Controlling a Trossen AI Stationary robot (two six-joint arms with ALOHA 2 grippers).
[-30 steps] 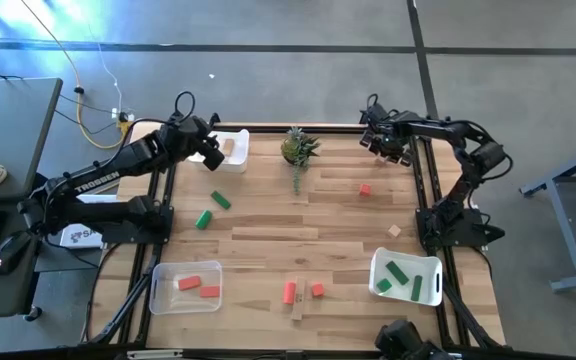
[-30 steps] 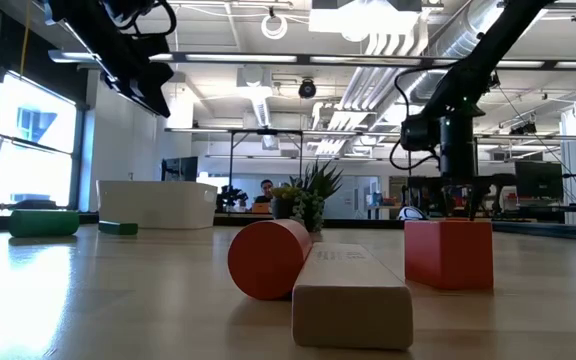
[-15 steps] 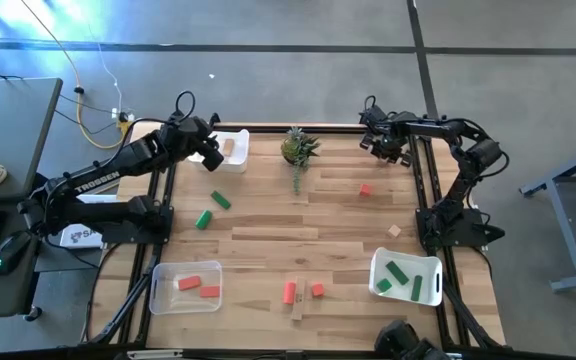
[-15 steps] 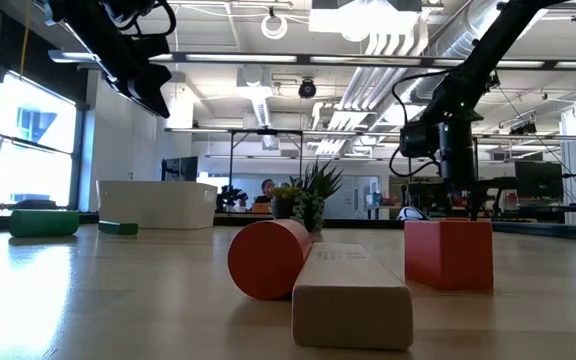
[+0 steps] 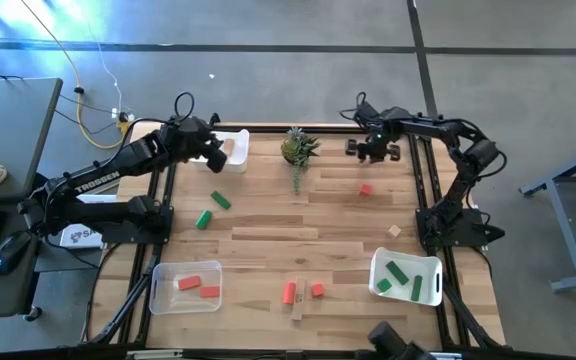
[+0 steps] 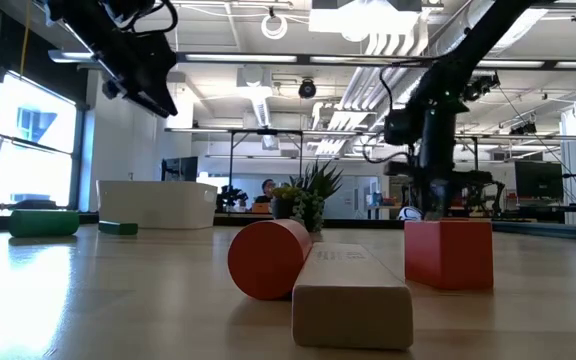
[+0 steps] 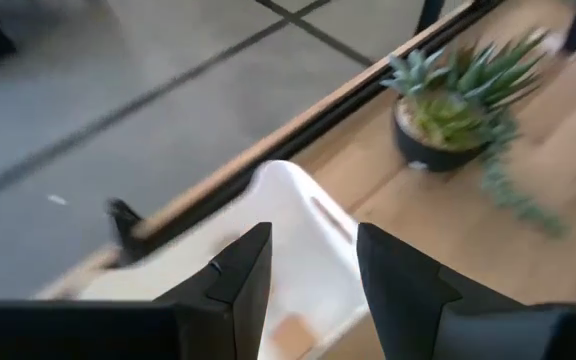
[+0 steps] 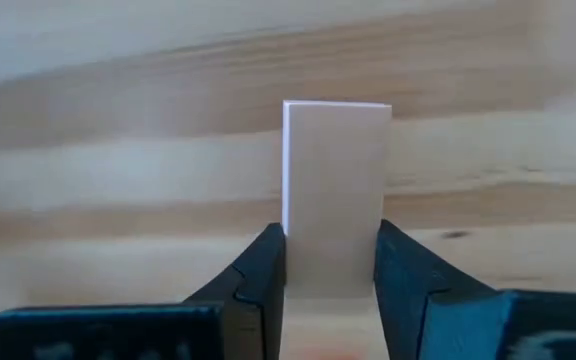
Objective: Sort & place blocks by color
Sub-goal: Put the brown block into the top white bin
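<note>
Right gripper [image 8: 328, 270] jaws clamp a tan block [image 8: 335, 190], long axis running straight out past the fingertips, over pale plank surface [image 8: 118, 180]. Left gripper [image 7: 313, 265] jaws part-open, empty, over white bin [image 7: 298, 215].

The small potted plant [image 5: 298, 148] stands at the far edge of the wooden table [image 5: 268, 230], near its middle, and serves as the landmark here. A white bin [image 5: 232, 150] sits just to the plant's left along the same far edge. A clear plastic bin [image 5: 186, 286] lies well away from the plant, at the near left corner. Another white bin [image 5: 406, 275] lies well away toward the near right corner. Yellow cables [image 5: 98, 125] trail on the floor beyond the plant's left.
</note>
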